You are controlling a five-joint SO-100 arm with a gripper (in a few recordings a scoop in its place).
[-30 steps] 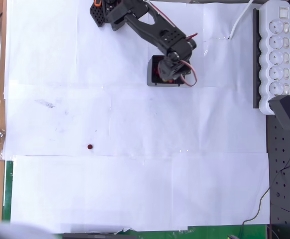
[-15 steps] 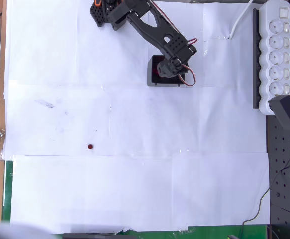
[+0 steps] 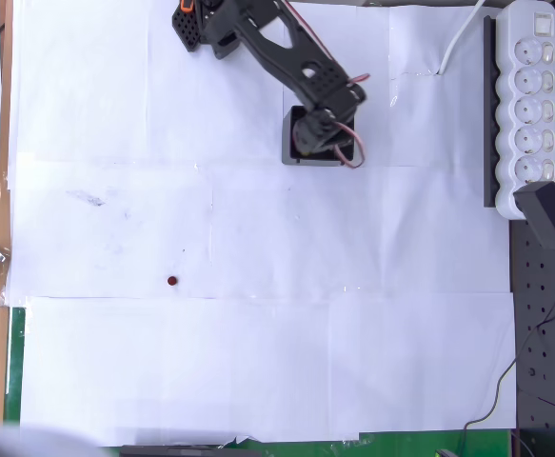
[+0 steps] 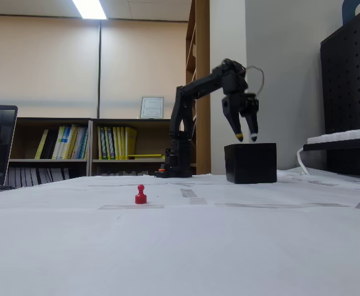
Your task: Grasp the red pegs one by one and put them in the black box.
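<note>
Black box (image 3: 290, 150) interior is hidden beneath the open, empty gripper (image 4: 246, 137).

Your arm (image 3: 287, 48) is matte black plastic from base to tip, built of flat, angular links with rows of small round holes along their faces. There's a small orange patch on the base (image 3: 188, 8). Thin red and white wires loop out beside the wrist. Your claw (image 4: 246, 137) has two slim black fingers (image 4: 238, 132), each with a pale, yellowish-white tip in the fixed view.
</note>
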